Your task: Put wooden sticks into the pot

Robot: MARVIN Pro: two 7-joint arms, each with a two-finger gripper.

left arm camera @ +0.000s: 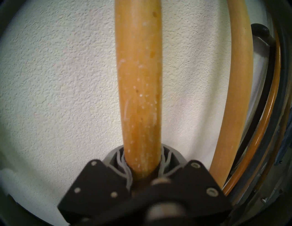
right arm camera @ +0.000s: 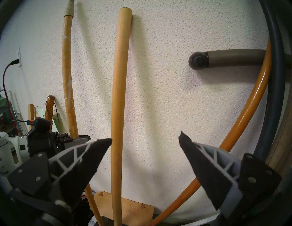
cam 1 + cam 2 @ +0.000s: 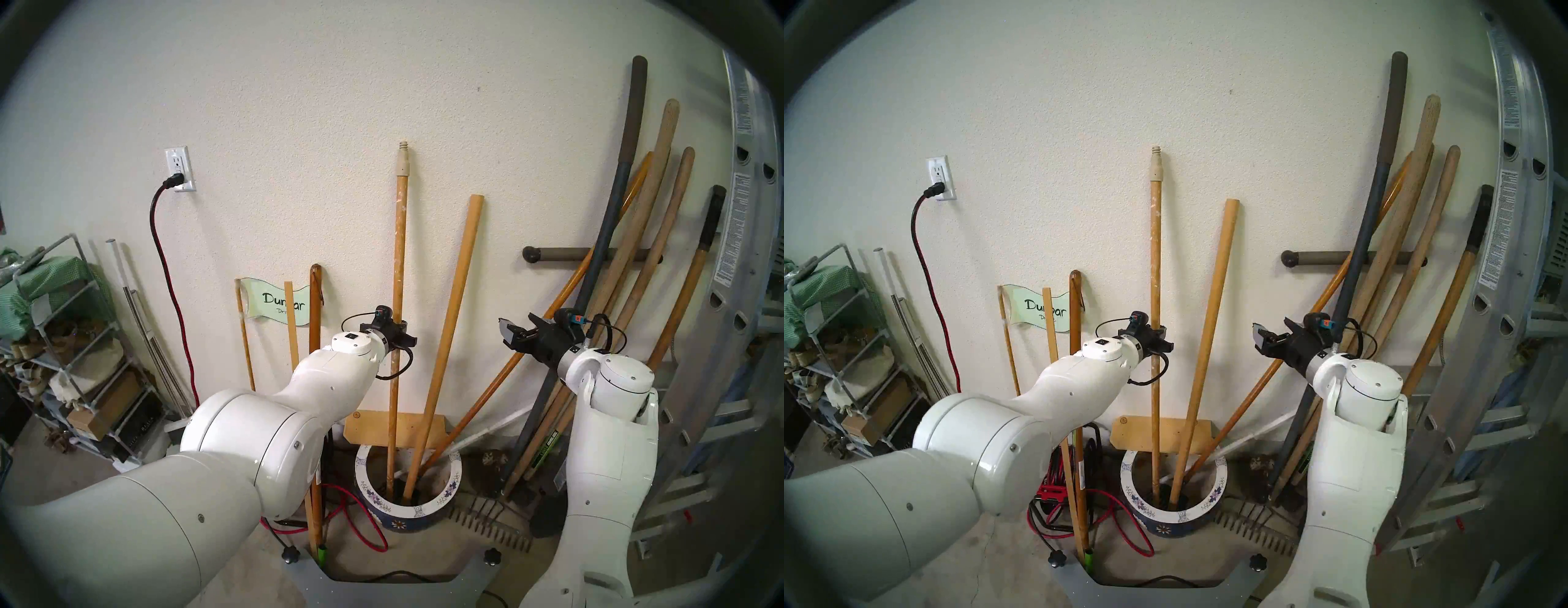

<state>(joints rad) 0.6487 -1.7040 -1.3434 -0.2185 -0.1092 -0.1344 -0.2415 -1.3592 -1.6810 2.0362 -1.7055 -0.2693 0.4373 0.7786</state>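
Clamped on the paint-flecked stick (image 3: 397, 271) at mid-shaft, the left gripper (image 3: 404, 338) holds it upright with its foot inside the pot (image 3: 450, 488), beside the plain stick (image 3: 449, 339). Left wrist view: grey fingers (image 1: 124, 159) squeeze the speckled shaft. Right wrist view: right gripper (image 2: 145, 140) gapes wide, empty, near the plain stick.

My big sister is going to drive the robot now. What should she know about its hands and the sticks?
Left gripper: shut on the long paint-flecked yellow-tan wooden pole with the beige threaded tip, gripped mid-length; its lower end is already inside the wide blue ceramic pot with the flowered white rim.
Right gripper: open, holding nothing, near the poles.
Plain flat-ended yellow-tan wooden pole: stands in the pot, top leaning on the wall.
Done: both sticks are in the pot.
Left: open the left gripper and draw back, probably slowly so the pole settles against the wall.
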